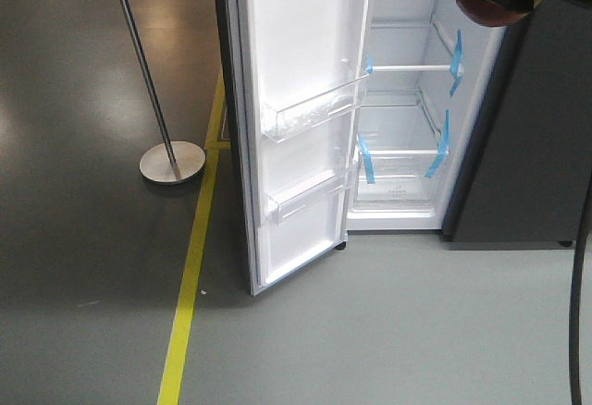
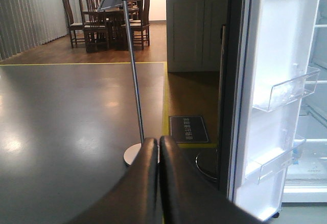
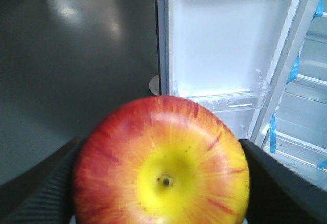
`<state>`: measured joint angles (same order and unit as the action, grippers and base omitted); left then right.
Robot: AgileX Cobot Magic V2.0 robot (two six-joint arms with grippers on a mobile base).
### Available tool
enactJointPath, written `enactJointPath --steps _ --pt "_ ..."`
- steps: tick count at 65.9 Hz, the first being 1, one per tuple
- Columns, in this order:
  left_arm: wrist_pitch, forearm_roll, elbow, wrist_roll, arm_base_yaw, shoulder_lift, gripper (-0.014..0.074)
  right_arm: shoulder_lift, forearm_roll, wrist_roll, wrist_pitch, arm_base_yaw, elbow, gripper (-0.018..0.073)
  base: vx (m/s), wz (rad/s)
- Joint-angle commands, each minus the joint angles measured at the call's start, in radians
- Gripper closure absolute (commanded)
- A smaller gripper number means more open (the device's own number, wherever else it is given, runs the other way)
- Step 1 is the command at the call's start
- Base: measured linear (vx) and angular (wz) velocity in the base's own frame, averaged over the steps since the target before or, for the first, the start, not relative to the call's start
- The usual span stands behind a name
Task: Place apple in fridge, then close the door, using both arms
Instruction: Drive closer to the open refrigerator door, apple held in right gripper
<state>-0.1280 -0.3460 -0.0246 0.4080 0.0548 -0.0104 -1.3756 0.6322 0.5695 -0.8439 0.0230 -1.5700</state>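
The right gripper (image 3: 163,188) is clamping its black ribbed fingers (image 3: 43,198) on both flanks of the apple (image 3: 162,157), a glossy round fruit with red streaks fanning into a yellow dimpled end that is facing the wrist camera, so its core axis is running along the gripper. It is hanging in the air before the open fridge (image 1: 407,118), outside the white shelves, while the door (image 1: 296,63) is standing wide with its clear plastic bins (image 1: 310,109) showing. The left gripper (image 2: 159,141) is holding its smooth black fingers (image 2: 145,168) pressed together, and a dark floor mat (image 2: 188,129) beyond is carrying writing too small to read.

glossy apple (image 3: 161,162), clear plastic bins (image 1: 310,111), shiny metal pole (image 1: 143,63), smooth, faintly reflective floor (image 1: 83,257).
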Motion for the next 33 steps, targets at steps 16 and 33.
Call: enactJointPath --steps 16,33 --pt "0.073 0.006 0.02 0.0 -0.006 -0.006 0.0603 0.03 0.038 0.005 0.061 -0.003 -0.032 0.0438 0.08 0.0" --pt "0.073 0.006 0.02 0.0 -0.006 -0.006 0.0603 0.03 0.038 0.005 0.061 -0.003 -0.032 0.0438 0.08 -0.02"
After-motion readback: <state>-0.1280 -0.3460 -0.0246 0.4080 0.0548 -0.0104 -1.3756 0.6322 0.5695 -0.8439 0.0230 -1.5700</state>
